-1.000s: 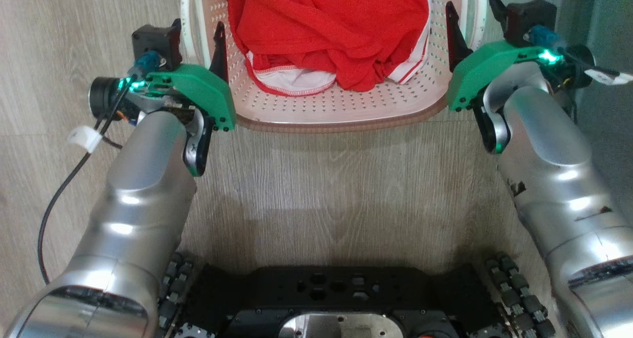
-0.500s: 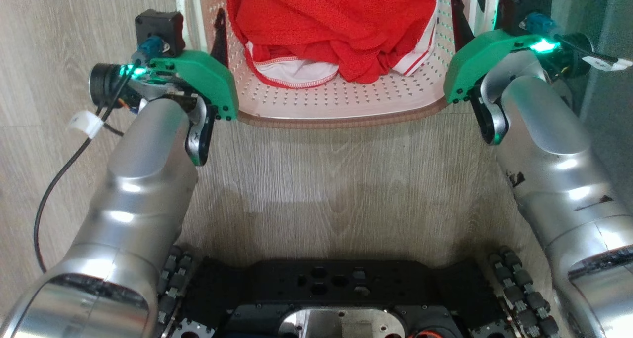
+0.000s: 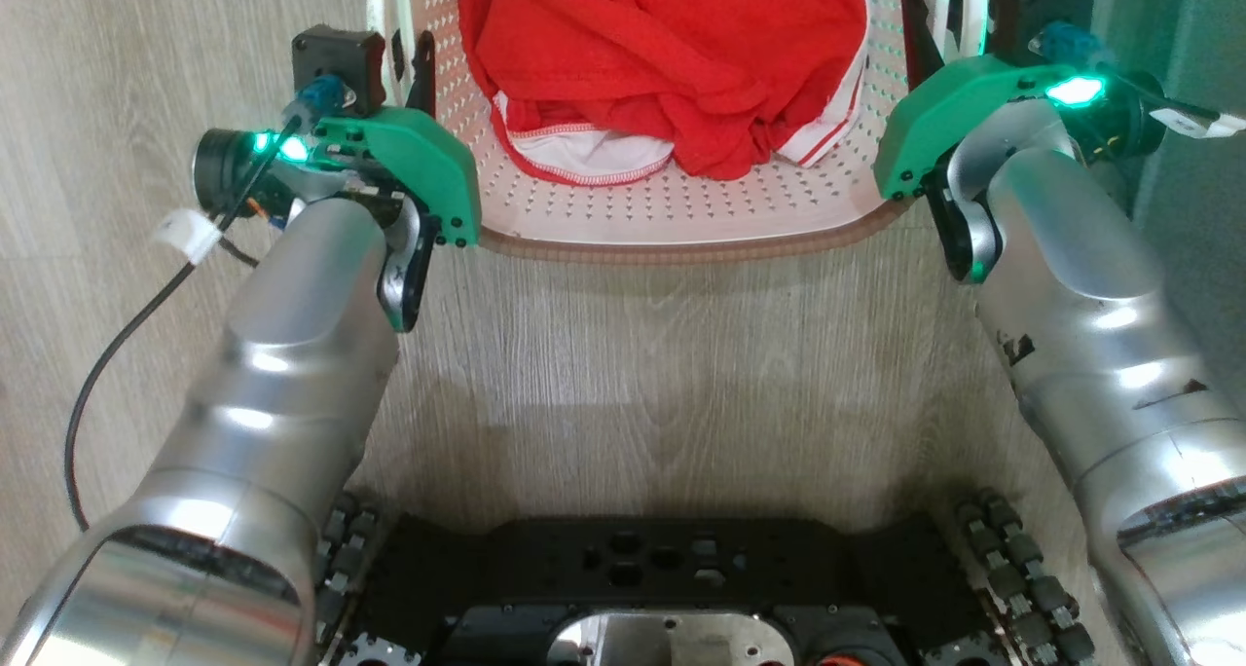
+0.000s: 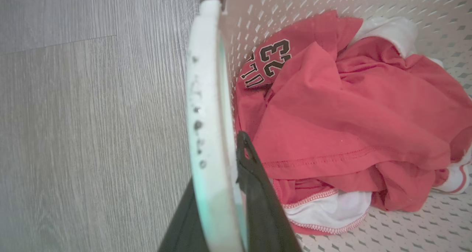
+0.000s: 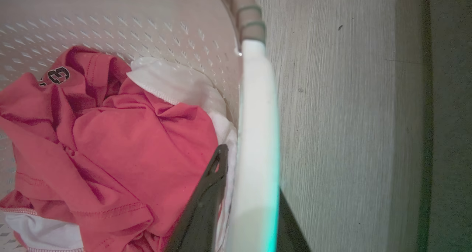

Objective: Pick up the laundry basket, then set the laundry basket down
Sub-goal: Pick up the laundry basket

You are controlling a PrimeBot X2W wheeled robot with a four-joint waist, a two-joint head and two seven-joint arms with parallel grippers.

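Head cam: laundry basket point(image 3: 681, 213) dead ahead of the robot's black base point(image 3: 662, 578), over the wood floor point(image 3: 662, 374), brown-rimmed near edge toward us. Left pincer point(image 3: 411, 57) is at the basket's left side, right pincer point(image 3: 936, 14) at its right: 2 arms, 1 per side.

Left wrist cam: the white left handle point(image 4: 206, 115) runs up between the 2 dark fingers point(image 4: 258, 200), 1 inside the basket, 1 outside, both tight on it, so that pincer is clenched on the handle.

Right wrist cam, same deal: right handle point(image 5: 256, 134) sandwiched, inner finger point(image 5: 206, 204) inside the wall, pincer clamped on.

Inside: crumpled red shirt point(image 3: 672, 53) w/ white trim, "23" point(image 4: 274, 56) printed on it. Basket bottom touching the floor or not, can't tell.
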